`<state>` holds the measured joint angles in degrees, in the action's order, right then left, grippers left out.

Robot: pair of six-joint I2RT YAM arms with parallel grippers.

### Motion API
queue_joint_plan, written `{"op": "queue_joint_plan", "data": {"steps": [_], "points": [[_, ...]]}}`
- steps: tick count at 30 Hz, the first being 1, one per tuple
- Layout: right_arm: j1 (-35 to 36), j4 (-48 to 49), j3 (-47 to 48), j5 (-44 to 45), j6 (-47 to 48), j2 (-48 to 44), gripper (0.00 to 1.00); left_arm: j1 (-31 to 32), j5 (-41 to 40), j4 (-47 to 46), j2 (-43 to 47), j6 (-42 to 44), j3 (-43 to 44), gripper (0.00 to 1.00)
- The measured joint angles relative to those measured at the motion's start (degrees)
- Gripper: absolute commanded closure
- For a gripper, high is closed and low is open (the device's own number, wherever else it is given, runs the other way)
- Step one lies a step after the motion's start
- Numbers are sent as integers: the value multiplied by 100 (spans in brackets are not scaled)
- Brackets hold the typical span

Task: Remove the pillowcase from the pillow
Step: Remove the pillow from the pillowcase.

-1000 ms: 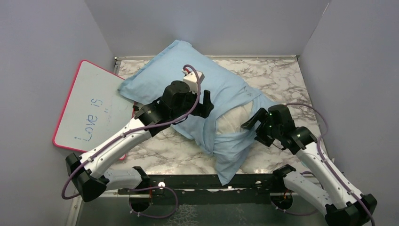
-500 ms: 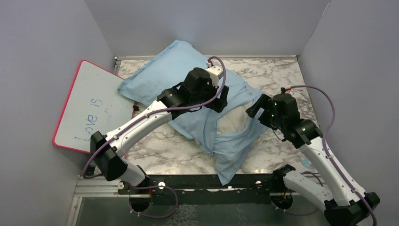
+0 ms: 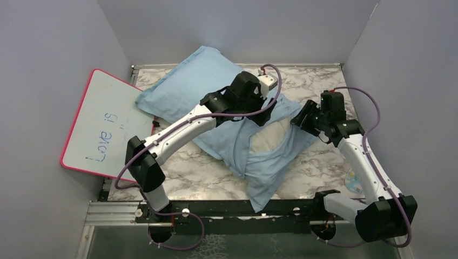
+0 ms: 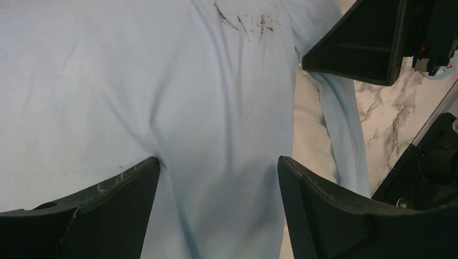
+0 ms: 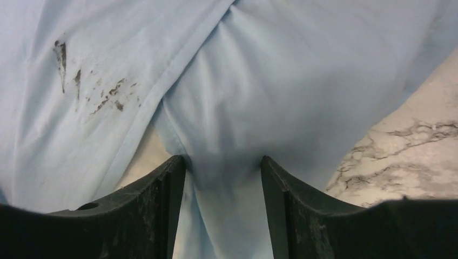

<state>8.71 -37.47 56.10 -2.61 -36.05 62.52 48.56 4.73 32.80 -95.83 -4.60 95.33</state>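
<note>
the pillow [image 3: 268, 139] lies slantwise on the desk [image 3: 200, 172], and most of it is inside the light blue pillowcase [image 3: 216, 81]. the closed end of the pillowcase points to 11 o'clock. its mouth opens toward 5 o'clock, where a patch of off-white pillow shows. the left tool [image 4: 219, 181] is released: its jaws are wide apart over flat cloth near the middle of the pillow and nothing is caught between them. the right tool [image 5: 222, 178] is at the 3 o'clock edge of the mouth, with a raised fold of pillowcase between its jaws. i cannot tell if they already pinch this fold. i judge that the step in hand is to take a firm hold of the cloth by the mouth. to do it well, the right tool should close on the fold only and stay shallow, so that no pillow stuffing is taken together with the thin sleeve. the left tool should gather a ridge of cloth before it closes, because flat cloth will slip. after this the pull should go along the pillow's length, not upward, or else the whole pillow may be dragged toward the whiteboard [image 3: 108, 124] at 9 o'clock.
</note>
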Motion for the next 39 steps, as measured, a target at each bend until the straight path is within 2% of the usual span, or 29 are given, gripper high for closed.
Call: {"op": "queue_joint_plan", "data": {"steps": [4,6,10,13,15,17,20,24,30,34,39], "points": [[-4,76,4,-433,136,120,47,166,11,81,-356,144,284,21],[-9,94,13,-522,184,140,56,273,4,131,-501,240,409,24],[-15,94,90,-634,267,173,73,479,-190,236,-649,468,529,42],[-17,61,184,-575,302,199,87,575,-699,321,-730,573,575,65],[-31,-13,273,-428,310,234,91,590,-1119,348,-774,634,581,73],[-103,-35,304,-293,315,232,96,551,-1510,354,-785,638,581,86],[-385,-42,293,-184,308,195,100,415,-1679,350,-785,595,599,100],[-1231,66,107,-553,234,177,99,-22,-1585,330,-785,295,656,100],[-2520,396,-498,-2061,90,605,99,-584,-1152,275,-782,-269,669,100],[-2682,619,-704,-2662,111,1060,99,-741,-702,155,-769,-479,522,100],[-2730,704,-898,-2780,210,1043,98,-857,-52,-42,-767,-688,334,100]]}}
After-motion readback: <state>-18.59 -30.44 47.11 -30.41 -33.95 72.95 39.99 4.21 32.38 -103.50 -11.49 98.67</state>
